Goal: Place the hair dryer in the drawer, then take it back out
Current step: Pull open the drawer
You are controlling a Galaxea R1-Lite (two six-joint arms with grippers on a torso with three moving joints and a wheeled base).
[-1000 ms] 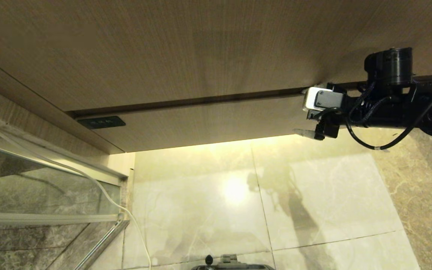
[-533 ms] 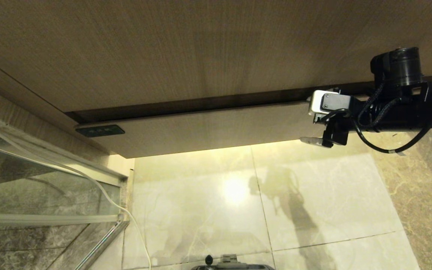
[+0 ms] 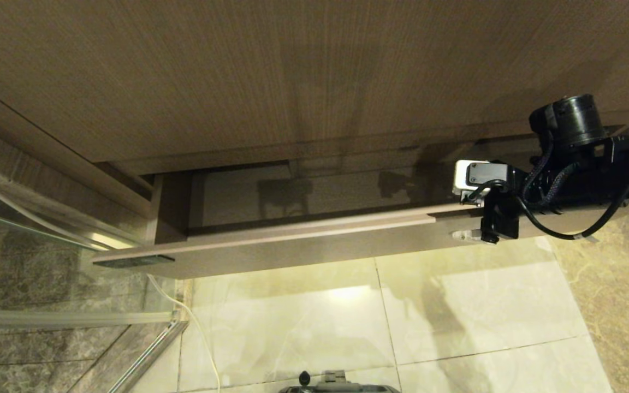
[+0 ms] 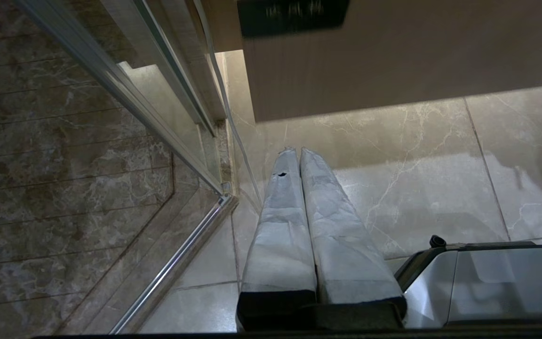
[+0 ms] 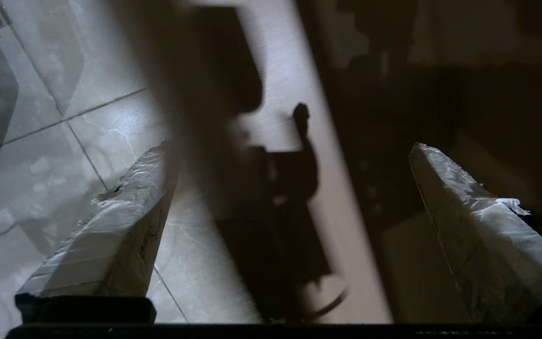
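- Nearest me, my left gripper (image 4: 298, 153) hangs parked over the pale floor tiles (image 4: 421, 165), fingers pressed together, holding nothing.
- Beyond it, the drawer (image 3: 292, 248) stands pulled out from the cabinet, its dark label (image 3: 134, 261) at the left corner of the front.
- My right gripper (image 5: 290, 188) straddles the drawer's front edge toward its right end, fingers spread wide, one outside, one inside.
- I cannot see the hair dryer anywhere.
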